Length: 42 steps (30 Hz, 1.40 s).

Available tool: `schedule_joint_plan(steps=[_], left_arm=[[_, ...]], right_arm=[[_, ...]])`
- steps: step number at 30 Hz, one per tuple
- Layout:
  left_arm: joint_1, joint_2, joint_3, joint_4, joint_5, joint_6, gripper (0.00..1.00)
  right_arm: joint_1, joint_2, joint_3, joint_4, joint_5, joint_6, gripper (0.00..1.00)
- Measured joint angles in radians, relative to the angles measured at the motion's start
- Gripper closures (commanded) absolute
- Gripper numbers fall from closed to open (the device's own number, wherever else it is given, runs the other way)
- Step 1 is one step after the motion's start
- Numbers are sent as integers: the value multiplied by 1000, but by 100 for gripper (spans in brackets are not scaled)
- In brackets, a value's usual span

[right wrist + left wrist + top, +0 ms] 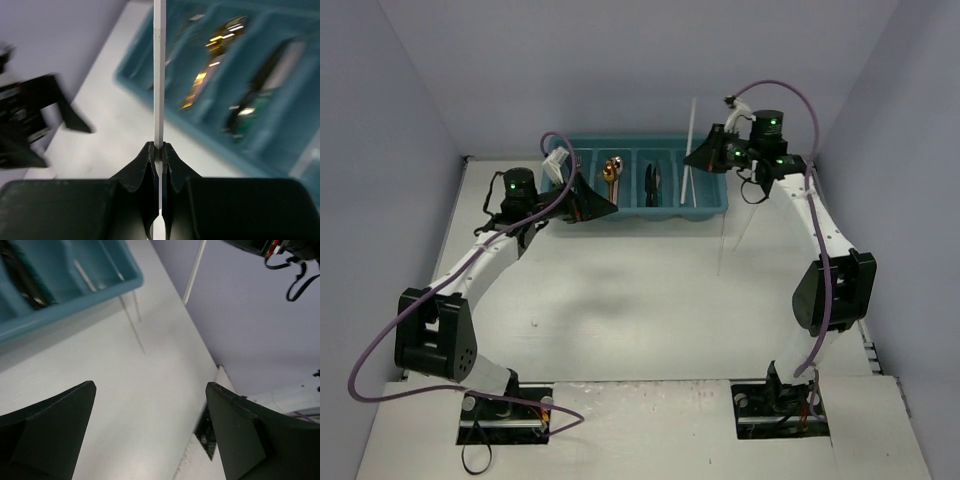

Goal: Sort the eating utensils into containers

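The teal tray (pixel 712 208) of containers stands at the back of the table. Its compartments show a gold spoon (pixel 610 170), dark knives (pixel 653 183) and pale sticks (pixel 686 190). My right gripper (pixel 160 150) is shut on a thin white stick (pixel 159 75), held over the tray's right end (pixel 693 115). The gold spoon (pixel 215 55) and a dark knife (pixel 260 95) lie blurred below it. My left gripper (pixel 150 405) is open and holds nothing. It hangs over the tray's left end (pixel 600 195) and hides the leftmost compartment. Two more pale sticks (pixel 132 325) lie on the table beside the tray's corner (pixel 75 287).
Blue-grey walls close in the table on three sides. A pale stick (pixel 721 250) lies on the white tabletop in front of the tray's right end, near the right arm (pixel 830 285). The table's right edge (pixel 200 440) shows in the left wrist view.
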Motion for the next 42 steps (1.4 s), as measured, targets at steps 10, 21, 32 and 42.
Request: schedule_joint_plan(steps=[10,21,32,42], left_arm=[[41,-101,71,-329,-130,297,9],[41,-104,58,-442,-196,345,9],[41,-104,52,-453,-210,347,9],[41,-104,52,-454,-218,347,9]], right_arm=[[-38,154,149,-15,438,-83,100],[3,398,246,-62,570,-129,100],[26,471,301,-119,590,-190,62],[25,371,267,-168,563,-179,63]])
